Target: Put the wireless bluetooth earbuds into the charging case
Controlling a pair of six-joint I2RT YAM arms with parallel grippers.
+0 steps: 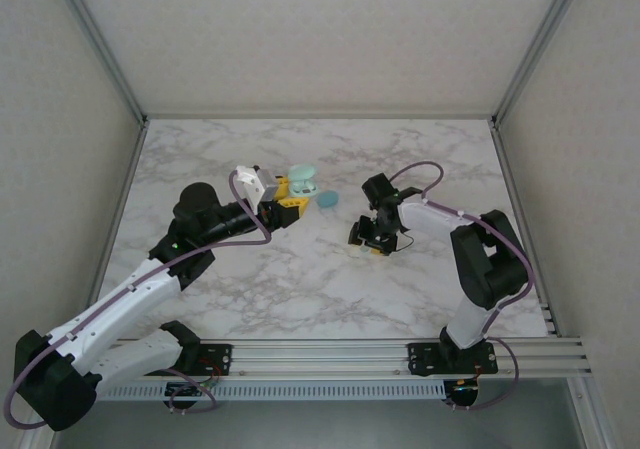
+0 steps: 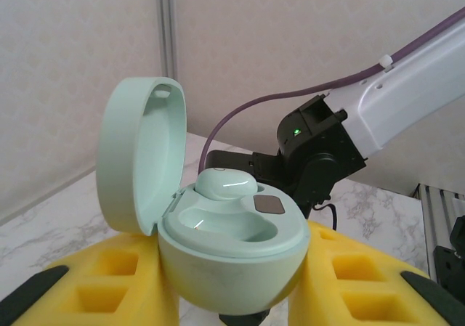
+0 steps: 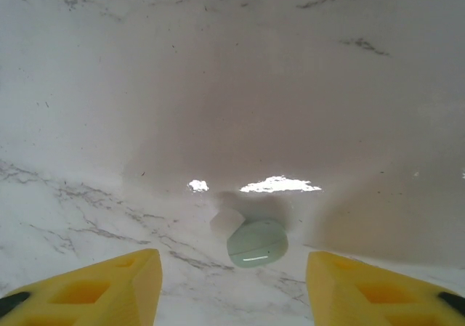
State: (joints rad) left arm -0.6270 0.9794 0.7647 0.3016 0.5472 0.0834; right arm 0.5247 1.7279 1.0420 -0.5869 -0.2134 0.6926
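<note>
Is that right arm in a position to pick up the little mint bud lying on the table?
Probably yes. The earbud lies alone on the marble table, between the open fingers of the right gripper, which touch nothing, and nothing stands in the way.

Fig. 1. I count one charging case (image 2: 232, 268); two earbuds, one earbud (image 2: 227, 183) seated inside it, the other earbud (image 3: 257, 243) lying loose; one blue rounded piece (image 1: 327, 200), kind unclear to me.

The white-and-black left arm (image 1: 130, 294) reaches toward centre frame, its yellow-fingered left gripper (image 1: 290, 199) clamped (narrow gap). The right gripper (image 3: 232, 286) points down, jaws parted.
</note>
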